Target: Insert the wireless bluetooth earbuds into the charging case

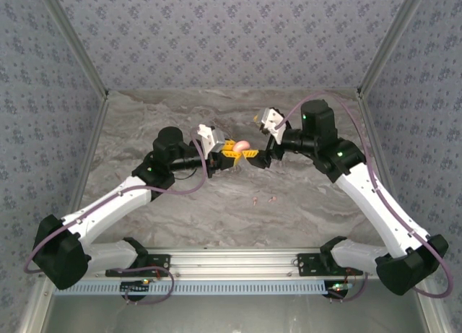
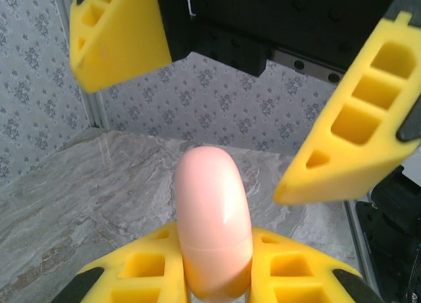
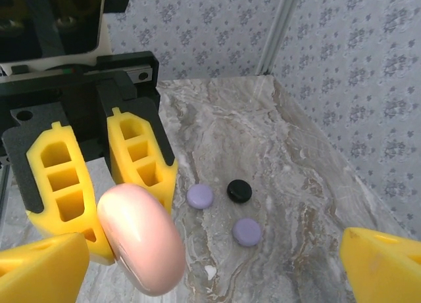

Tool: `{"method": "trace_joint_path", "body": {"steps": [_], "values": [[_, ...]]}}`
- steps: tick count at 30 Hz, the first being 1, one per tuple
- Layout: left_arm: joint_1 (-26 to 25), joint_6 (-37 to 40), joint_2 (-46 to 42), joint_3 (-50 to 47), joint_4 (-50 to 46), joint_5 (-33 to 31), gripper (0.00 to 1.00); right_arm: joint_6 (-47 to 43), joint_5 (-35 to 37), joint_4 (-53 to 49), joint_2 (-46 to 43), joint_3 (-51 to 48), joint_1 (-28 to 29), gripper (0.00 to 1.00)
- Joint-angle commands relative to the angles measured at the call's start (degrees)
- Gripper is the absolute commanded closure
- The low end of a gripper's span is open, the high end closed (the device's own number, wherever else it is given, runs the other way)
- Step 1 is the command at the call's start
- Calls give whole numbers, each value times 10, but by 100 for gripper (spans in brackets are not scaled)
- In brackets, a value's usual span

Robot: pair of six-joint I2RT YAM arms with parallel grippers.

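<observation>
- Left end effector (image 1: 232, 154): its fingers are pressed onto the pink case (image 1: 243, 144), pinching it at one end and holding it above the surface (image 1: 216, 217).
- Pink case, top view: it juts from the left fingertips towards the right arm. Its long axis runs roughly left-right, with the free end pointing right.
- Pink case, left wrist view (image 2: 214, 224): seen edge-on as a narrow rounded oval. The long axis points straight away from the gripping fingers (image 2: 151, 267), and a faint seam crosses the case near them.
- Pink case, right wrist view (image 3: 141, 240): the broad glossy face is tilted and the rounded free end is nearest the camera.
- Right end effector (image 1: 255, 136): spread wide and gripping nothing. The free end of the case lies between its fingers (image 3: 39, 270), closer to one of them; I cannot tell whether it touches.
- First earbud (image 1: 255, 200) and second earbud (image 1: 272, 199): tiny pale specks side by side on the surface, nearer the bases than the end effectors. They are too small to tell which way they point.
- Also on the surface, grouped close together: a lilac puck (image 3: 200, 196), a second lilac puck (image 3: 247, 231) and a black puck (image 3: 239, 190), all lying flat.
</observation>
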Motion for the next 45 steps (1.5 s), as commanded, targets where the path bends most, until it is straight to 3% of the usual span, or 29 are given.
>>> {"method": "trace_joint_path", "body": {"steps": [1, 26, 35, 39, 45], "values": [[-4, 4, -4, 25, 2, 4, 100, -8, 22, -8, 9, 6, 2, 0], [-18, 28, 12, 37, -27, 0, 100, -2, 28, -15, 34, 55, -23, 0], [-18, 26, 11, 34, -26, -18, 100, 11, 12, -19, -12, 38, -39, 0], [-18, 29, 2, 25, -31, -43, 100, 67, 59, -38, -40, 23, -54, 0], [-18, 34, -35, 1, -47, -81, 100, 255, 179, -138, -29, 9, -68, 0]]}}
